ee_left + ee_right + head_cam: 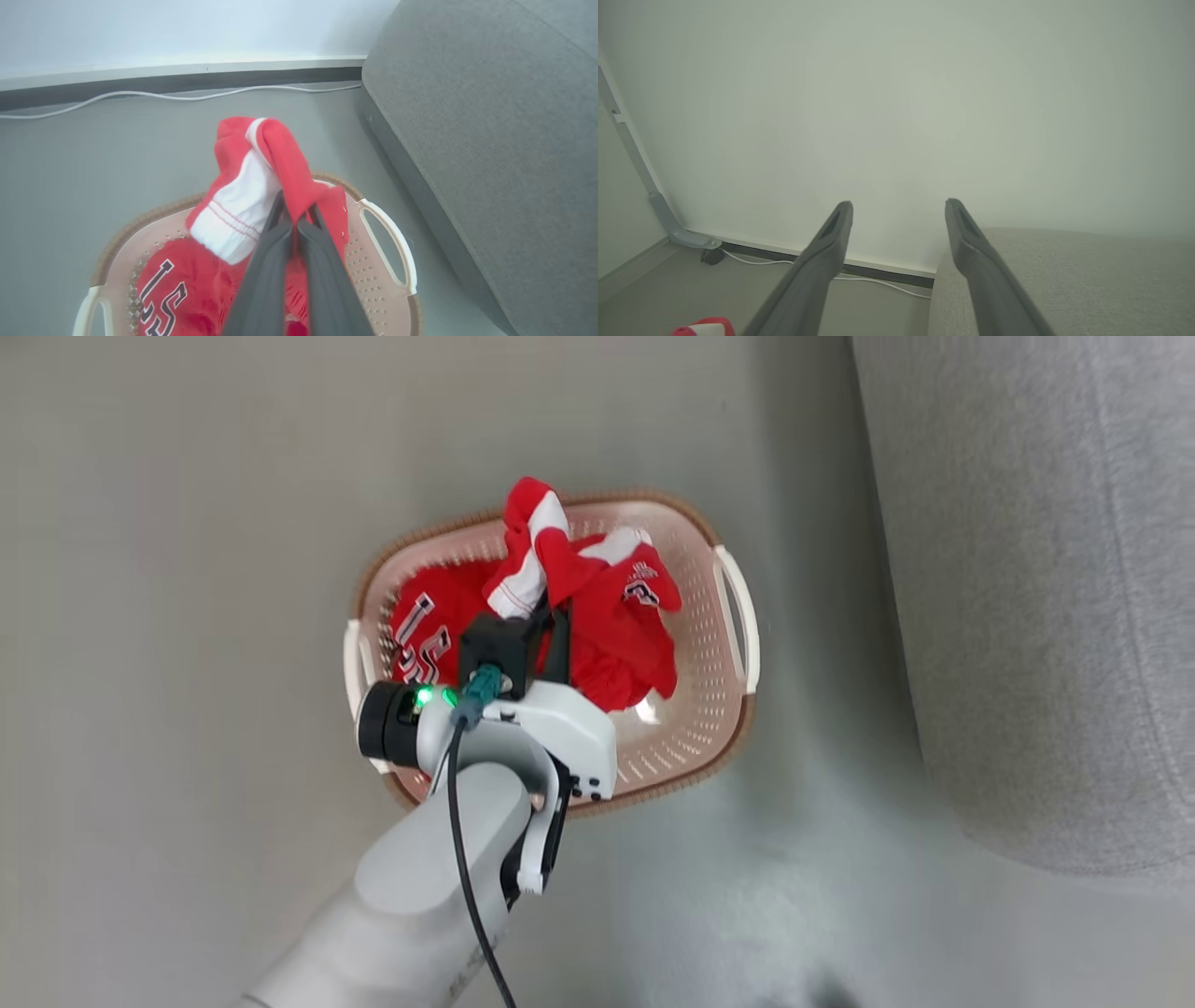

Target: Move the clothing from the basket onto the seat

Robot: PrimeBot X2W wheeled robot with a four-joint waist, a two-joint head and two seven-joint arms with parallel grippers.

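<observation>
- Grey floor [187,616] runs under everything, meeting a pale wall [896,116] at a dark skirting strip.
- Light-grey fabric sofa [1046,616] takes up the right side of the head view; its rounded corner stands near the basket but apart from it, and no clothing lies on the part that shows.
- Cream perforated laundry basket [695,644] with a brown woven-look rim sits on the floor, one white handle [738,616] facing the sofa.
- Red jerseys [616,653] with white trim lie heaped inside the basket; one red-and-white striped fold [532,546] is raised above the rim.
- Left gripper [294,219] reaches down over the basket, its two dark fingers pressed together and pinching that raised fold, which drapes over the fingertips.
- Right gripper [899,210] is spread wide with nothing between its fingers, pointing at the wall above the sofa's edge.
- White cable [163,96] trails along the skirting.
- Dark, white-edged letters [161,294] show on the jersey left in the basket, creased, so I cannot read them for certain; a small printed patch [640,590] on another fold is too blurred to read.
</observation>
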